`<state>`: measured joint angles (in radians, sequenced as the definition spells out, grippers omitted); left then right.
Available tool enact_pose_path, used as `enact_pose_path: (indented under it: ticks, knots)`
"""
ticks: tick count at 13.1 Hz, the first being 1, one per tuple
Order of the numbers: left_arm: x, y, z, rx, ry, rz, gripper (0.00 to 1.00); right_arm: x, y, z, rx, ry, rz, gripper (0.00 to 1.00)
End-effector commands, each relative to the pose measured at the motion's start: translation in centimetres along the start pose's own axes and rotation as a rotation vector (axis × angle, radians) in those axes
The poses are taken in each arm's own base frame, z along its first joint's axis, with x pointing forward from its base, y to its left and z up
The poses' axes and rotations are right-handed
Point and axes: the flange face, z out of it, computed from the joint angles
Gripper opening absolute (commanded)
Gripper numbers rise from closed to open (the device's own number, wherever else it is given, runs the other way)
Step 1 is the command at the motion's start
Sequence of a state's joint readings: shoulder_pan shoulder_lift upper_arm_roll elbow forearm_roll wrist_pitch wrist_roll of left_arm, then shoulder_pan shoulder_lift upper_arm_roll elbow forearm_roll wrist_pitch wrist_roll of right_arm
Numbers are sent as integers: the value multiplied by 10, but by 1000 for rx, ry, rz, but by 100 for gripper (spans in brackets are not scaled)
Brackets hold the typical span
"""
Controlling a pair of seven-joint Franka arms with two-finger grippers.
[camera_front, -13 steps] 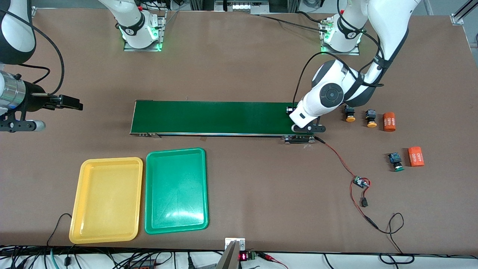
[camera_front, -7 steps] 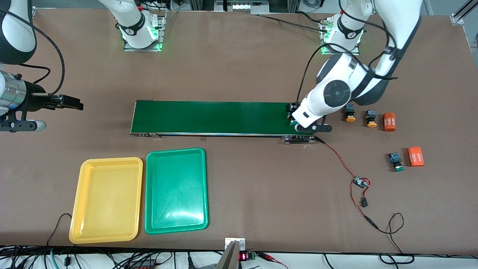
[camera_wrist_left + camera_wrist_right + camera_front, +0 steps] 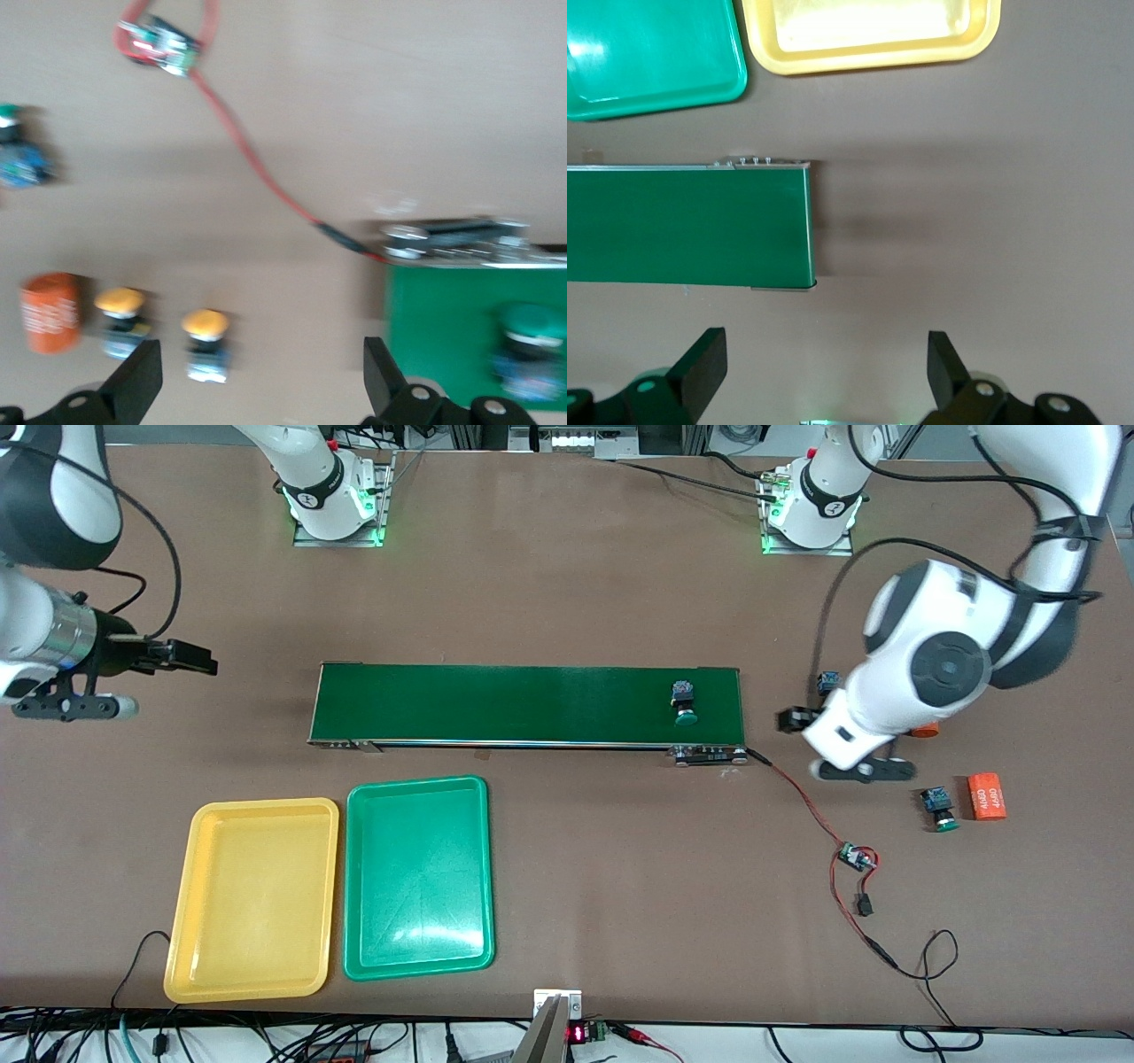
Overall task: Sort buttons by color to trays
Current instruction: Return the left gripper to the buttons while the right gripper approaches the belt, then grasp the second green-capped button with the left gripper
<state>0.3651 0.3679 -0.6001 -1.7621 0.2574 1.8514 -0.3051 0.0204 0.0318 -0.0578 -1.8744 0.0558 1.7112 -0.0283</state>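
Front view: green-capped button [image 3: 683, 702] on conveyor belt [image 3: 496, 704]; left gripper [image 3: 261, 376] and right gripper [image 3: 826, 367] fingers spread, empty.

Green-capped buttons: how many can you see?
2. One green button lies on the conveyor belt at the left arm's end; the other lies on the table beside an orange cylinder.

The left gripper [image 3: 257, 376] hung with its fingers [image 3: 137, 382] spread wide and nothing between them, over bare table beside the conveyor belt [image 3: 461, 328]. A green-capped button [image 3: 529, 341] sat on the belt's end. Two yellow-capped buttons [image 3: 205, 341] stood side by side next to an orange cylinder [image 3: 53, 312], with a second green-capped button [image 3: 18, 159] well apart from them.
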Motion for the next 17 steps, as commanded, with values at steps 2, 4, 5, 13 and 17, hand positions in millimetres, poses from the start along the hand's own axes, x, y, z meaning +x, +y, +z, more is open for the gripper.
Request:
enact_pose_path:
  ticks: [2, 4, 5, 13, 17]
  knots:
    - [21, -88, 27, 42, -14, 36, 100, -54, -2, 29, 4, 80, 7, 100]
    - [30, -122, 55, 58, -19, 27, 100, -66, -16, 38, 1, 119, -11, 100]
    - [37, -135, 70, 38, -6, 13, 100, -65, -31, 38, -4, 139, -9, 100]
    - [82, -208, 144, 56, 77, -31, 100, -67, -149, 66, -19, 190, -19, 100]
    - [83, -243, 196, -25, 114, -88, 100, -67, -157, 70, -15, 196, -26, 100]
